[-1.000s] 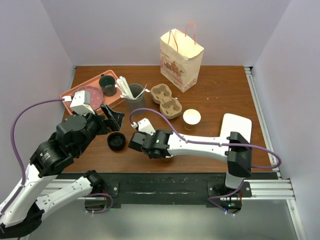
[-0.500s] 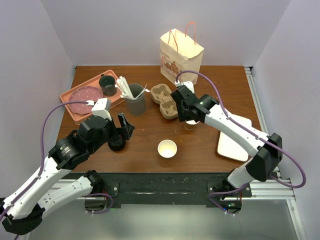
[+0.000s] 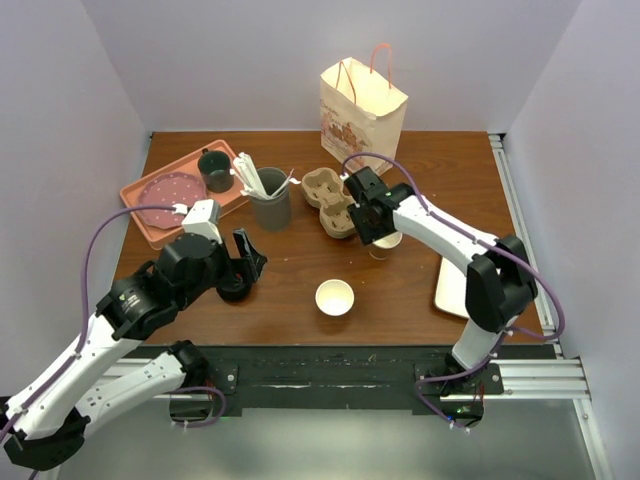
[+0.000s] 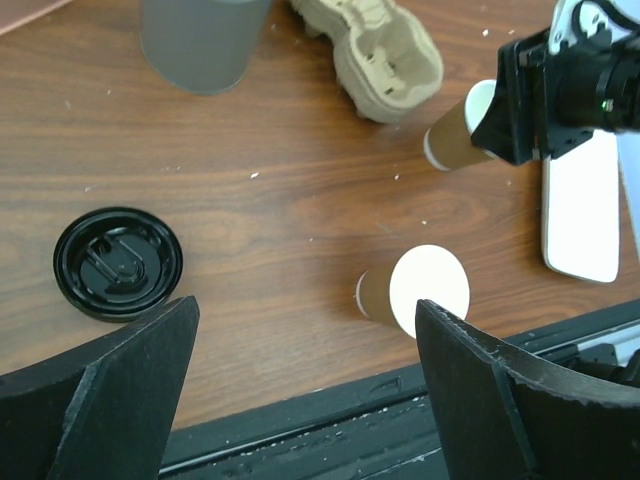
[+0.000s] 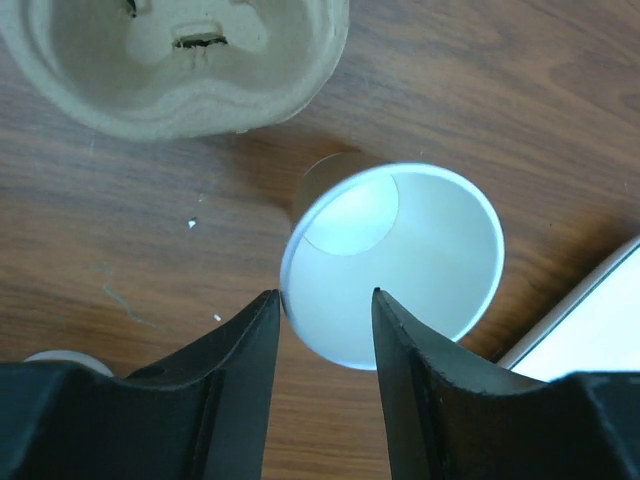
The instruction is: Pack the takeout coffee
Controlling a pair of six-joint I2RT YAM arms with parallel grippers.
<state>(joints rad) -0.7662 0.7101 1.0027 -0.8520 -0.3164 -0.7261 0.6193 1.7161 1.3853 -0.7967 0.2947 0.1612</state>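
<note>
Fingers of the right gripper (image 5: 323, 300) are hanging directly over the takeout cup (image 5: 430, 250), spread part-way with a clear gap. They are straddling one side of its rim, one outside the wall and one over the white inside, though I cannot tell whether either is touching. The cup is standing upright on the table, mouth open, its long axis pointing straight up at the wrist. It is sitting just beside the near end of the cup carrier (image 3: 333, 203), which is lying to the robot's left and a little farther back. The left gripper (image 4: 305, 305) is hovering wide apart on nothing, nearer the black lid (image 4: 118, 262) and the second cup (image 3: 335, 297). I reckon the right arm is taking this one: pinch, lift, short sidestep.
</note>
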